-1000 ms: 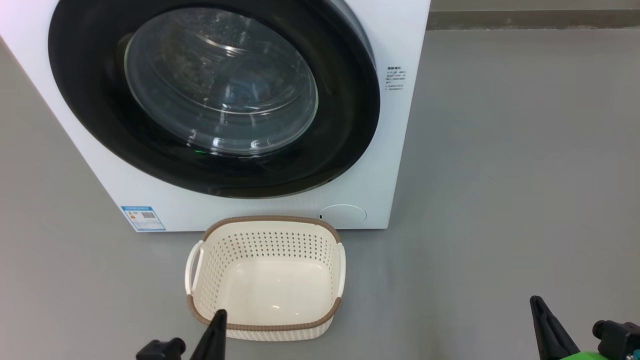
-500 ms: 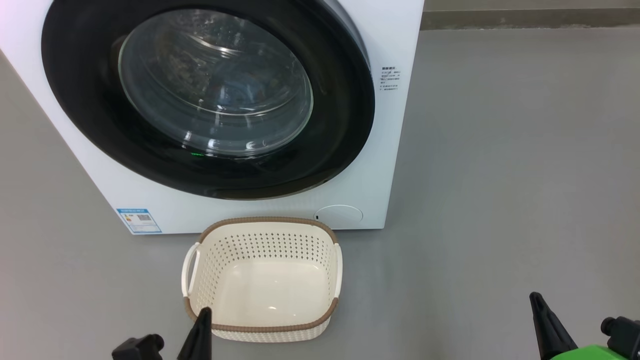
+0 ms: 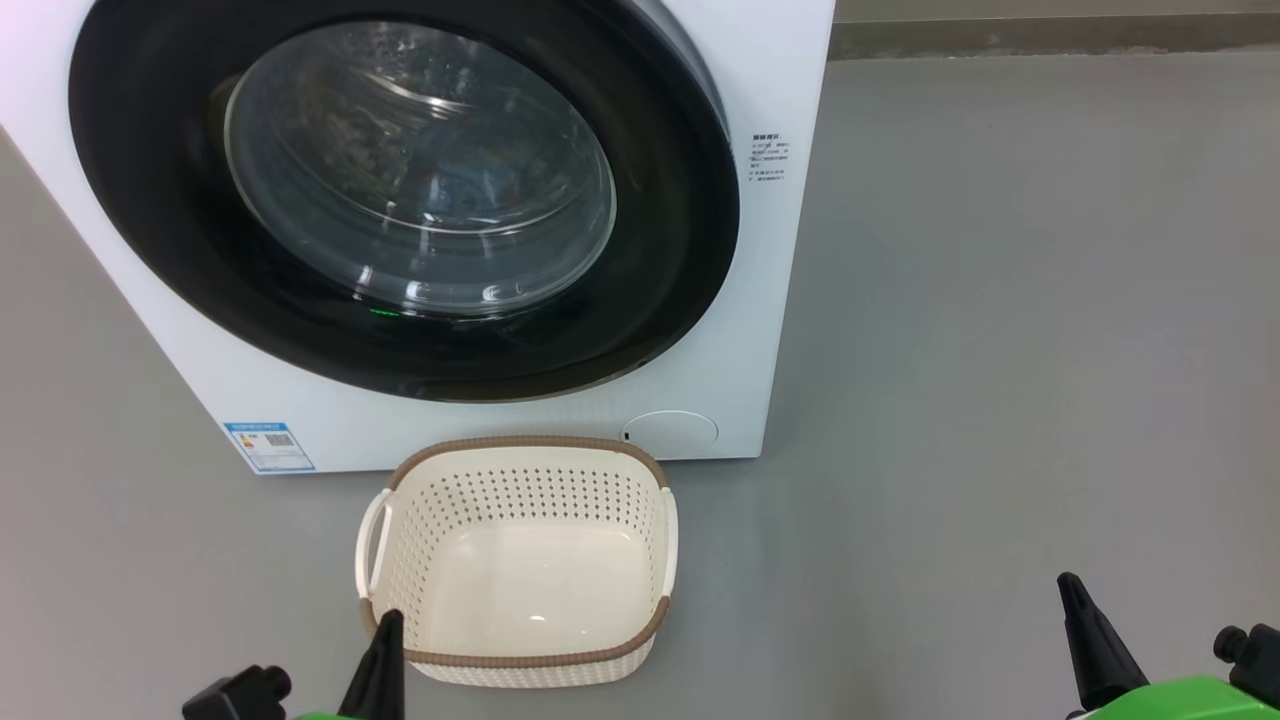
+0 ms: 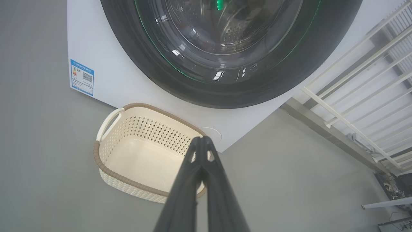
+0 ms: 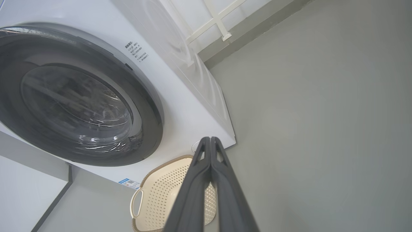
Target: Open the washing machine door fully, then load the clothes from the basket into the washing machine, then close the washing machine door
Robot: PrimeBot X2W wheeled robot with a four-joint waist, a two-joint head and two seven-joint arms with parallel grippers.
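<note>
- One grey floor is carrying everything.
- One washing machine, white front loader, is standing on the floor and taking up the upper left of the head view.
- One washing machine door is sitting shut against the machine front, with a black rim around one bulging glass window. A bluish patch is showing through the glass; I cannot tell what it is.
- One white railing is running behind the machine in the left wrist view.
- One basket is sitting upright on the floor just in front of the machine, below the door. Its bare cream bottom is showing.
- Two white handles are sticking out of the basket, one per side: and.
- Two grippers are hanging low at the near edge of the head view, well apart.
- The left gripper is pressing its fingers together, gripping nothing. Its tip is overlapping the basket's near left rim; contact cannot be told.
- The right gripper is likewise clamped closed on nothing and hanging over bare floor, right of the basket.
- One blue label sticker is sitting at the machine's lower left corner.
- One round filter cap is sitting at the lower right, just behind the basket rim.
- One small text block is printed right of the door.
- One green light is glowing at the window's lower edge.
</note>
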